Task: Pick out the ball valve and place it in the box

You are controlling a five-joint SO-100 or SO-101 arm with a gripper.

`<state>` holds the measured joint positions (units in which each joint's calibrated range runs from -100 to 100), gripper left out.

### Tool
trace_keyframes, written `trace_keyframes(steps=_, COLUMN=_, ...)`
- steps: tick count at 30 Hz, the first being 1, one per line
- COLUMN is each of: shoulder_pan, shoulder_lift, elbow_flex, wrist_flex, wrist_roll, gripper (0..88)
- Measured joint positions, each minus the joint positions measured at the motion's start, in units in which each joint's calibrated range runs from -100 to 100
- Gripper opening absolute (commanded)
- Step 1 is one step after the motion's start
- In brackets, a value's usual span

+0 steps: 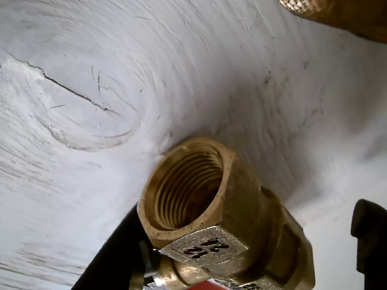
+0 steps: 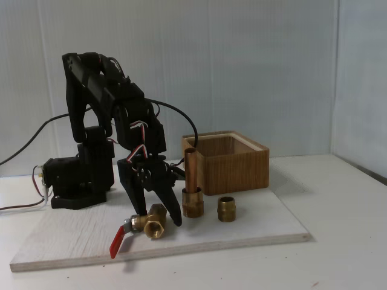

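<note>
The ball valve [image 2: 152, 222] lies on the white board, its round threaded opening facing the fixed view and its red lever [image 2: 119, 244] pointing down-left. My gripper [image 2: 158, 219] is lowered over it, open, one black finger on each side of the brass body. In the wrist view the ball valve [image 1: 202, 208] is seen close up, with the gripper [image 1: 242, 254] straddling it: the left finger lies against the body and the right finger [image 1: 369, 241] stands apart from it. The wooden box [image 2: 236, 172] stands open-topped behind and to the right.
An upright brass fitting with a copper pipe [image 2: 192, 193] stands just right of my gripper, and its brass edge [image 1: 344, 13] shows at the wrist view's top right. A short brass nipple [image 2: 227, 209] sits further right. The white board [image 2: 254, 232] ends near the front.
</note>
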<state>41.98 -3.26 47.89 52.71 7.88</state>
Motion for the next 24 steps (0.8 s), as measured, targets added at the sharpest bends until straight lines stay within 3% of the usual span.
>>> trace_keyframes(steps=6, shoulder_pan=0.00, shoulder_lift=0.00, elbow_flex=0.00, wrist_flex=0.00, wrist_roll=0.00, gripper=22.5)
trace_keyframes(steps=24, shoulder_pan=0.00, shoulder_lift=0.17, elbow_flex=0.00, wrist_flex=0.00, wrist_roll=0.05, gripper=21.9)
